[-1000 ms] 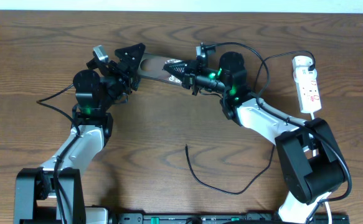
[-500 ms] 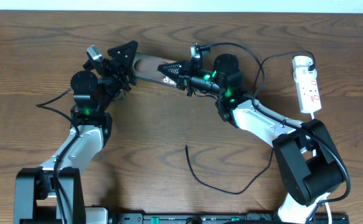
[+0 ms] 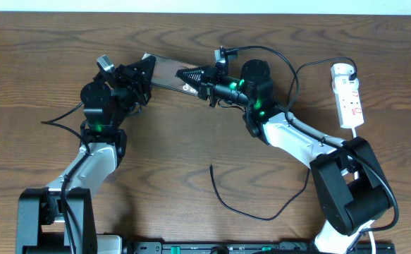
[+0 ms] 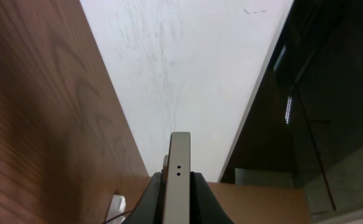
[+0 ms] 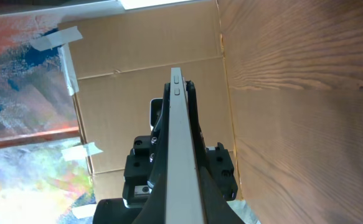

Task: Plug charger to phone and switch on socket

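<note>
Far centre of worktop [image 3: 43, 49]: phone [image 3: 166, 70], tilted, clamped at both ends between the two arms.
Left fingers [image 3: 144, 70]: closed tight on phone's left end.
Right fingers [image 3: 192, 73]: closed tight on phone's right end.
Charger [image 3: 212, 176]: black cable loose on near worktop, tip free, well apart from phone.
Socket [image 3: 349, 95]: far right, white cord attached.

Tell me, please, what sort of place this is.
Probably a robotics lab or workshop bench: a wood-grain table, a white power strip lying on it, and taped cardboard panels beyond it.
</note>
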